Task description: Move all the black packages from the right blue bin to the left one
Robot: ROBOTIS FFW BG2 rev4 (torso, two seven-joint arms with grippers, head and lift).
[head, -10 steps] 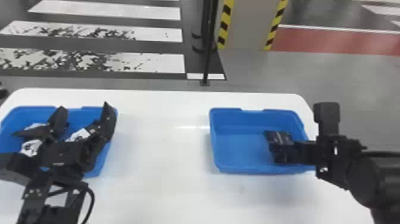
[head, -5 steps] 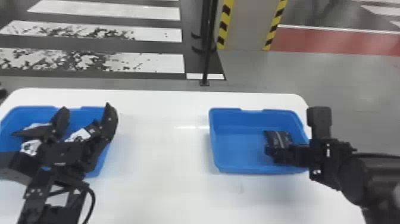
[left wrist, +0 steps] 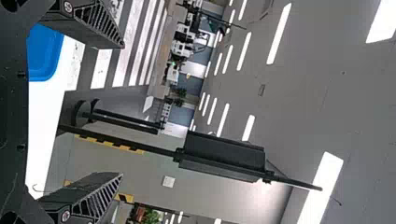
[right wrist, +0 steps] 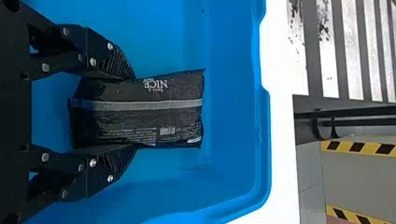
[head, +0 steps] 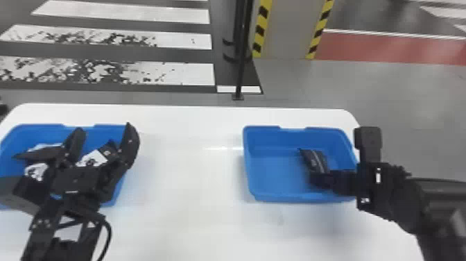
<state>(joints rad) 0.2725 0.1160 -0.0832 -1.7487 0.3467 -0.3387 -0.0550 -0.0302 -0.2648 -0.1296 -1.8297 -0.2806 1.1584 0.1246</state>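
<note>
Near the right edge of the tabletop (head: 194, 208), inside the right blue bin (head: 274, 163), I had my right pincer (head: 317, 178) on the black package (right wrist: 154, 112). Its two fingers pinched the package along opposite long sides, one finger against each. Part of the package lay between the fingers, and the rest stuck out past the fingertips, towards the bin's far wall and the tabletop's far edge. A pale stripe ran lengthwise along the face I could see, with light print on either side of it. I could not tell whether its underside touched the bin floor. From the head view, the package sat in the right half of the bin, away from the left wall.

Over by the tabletop's left edge, I had my left pincer (head: 104, 127) at the left bin (head: 38, 130), its fingers spread wide with a gap between them. Behind and between them I saw a black-and-white packet (head: 100, 154) in that bin, along with other dark and white pieces, partly hidden by the arm, so I could not count them.

Beyond the tabletop's far edge stood a thin black post (head: 240, 69), and past its right side a column (head: 284, 27) with yellow-and-black striped edges.
</note>
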